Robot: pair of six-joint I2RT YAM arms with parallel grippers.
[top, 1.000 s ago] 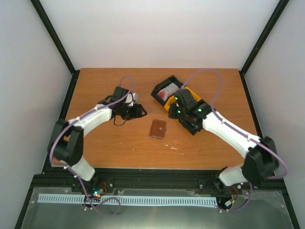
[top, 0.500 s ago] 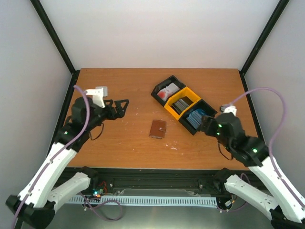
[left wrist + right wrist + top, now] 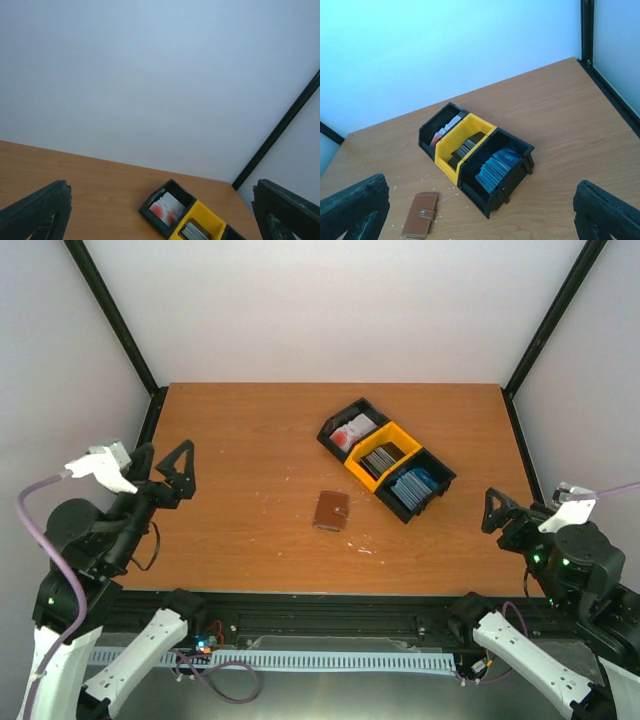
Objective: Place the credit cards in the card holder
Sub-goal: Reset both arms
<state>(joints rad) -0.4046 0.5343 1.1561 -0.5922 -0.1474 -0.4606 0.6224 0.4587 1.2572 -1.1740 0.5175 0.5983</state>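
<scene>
The brown card holder lies shut, snap tab fastened, on the wooden table. The credit cards stand in a diagonal row of three bins behind it: white-and-red ones, dark grey ones and blue ones. My left gripper is raised over the table's near left edge, open and empty, far from the holder. My right gripper hangs open and empty by the near right corner. Its fingers frame the bins and holder from a distance.
The bins are a black one, a yellow one and another black one, joined side by side. Black frame posts and white walls close in the table. White specks mark the wood near the holder.
Both arms have pulled back from the middle of the table to its near corners and risen. Both grippers have opened wide.
</scene>
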